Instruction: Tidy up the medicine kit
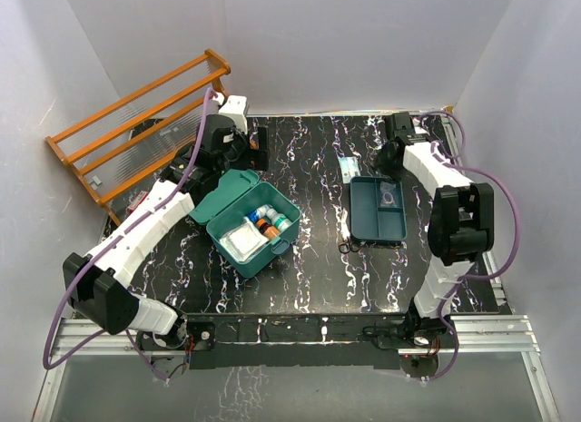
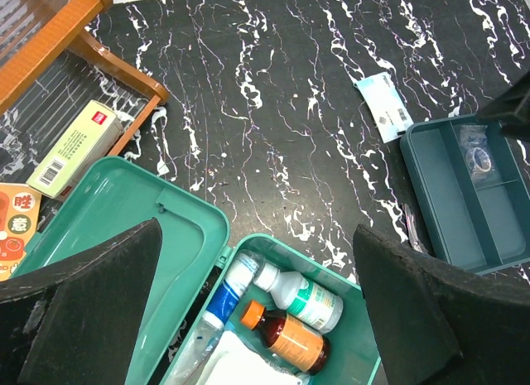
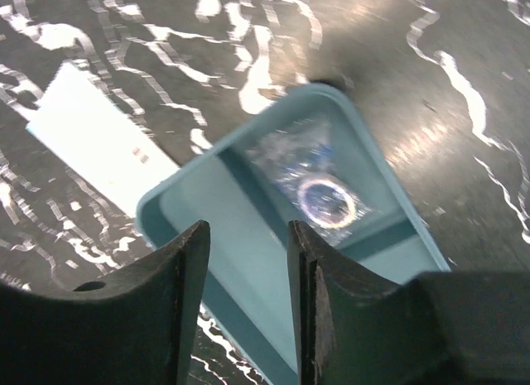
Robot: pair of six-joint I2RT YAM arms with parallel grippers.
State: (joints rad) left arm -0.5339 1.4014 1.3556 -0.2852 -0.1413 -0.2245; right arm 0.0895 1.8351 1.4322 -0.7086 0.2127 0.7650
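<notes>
My left gripper hangs with jaws spread wide and empty over the open kit, which sits left of centre on the table with bottles lying inside. My right gripper, jaws parted and holding nothing, hovers above the tray to the right, where a clear packet lies in a corner compartment.

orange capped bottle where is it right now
Left wrist view, bottom centre: the orange-capped bottle lies inside the open medicine kit, beside the white bottle.
</notes>
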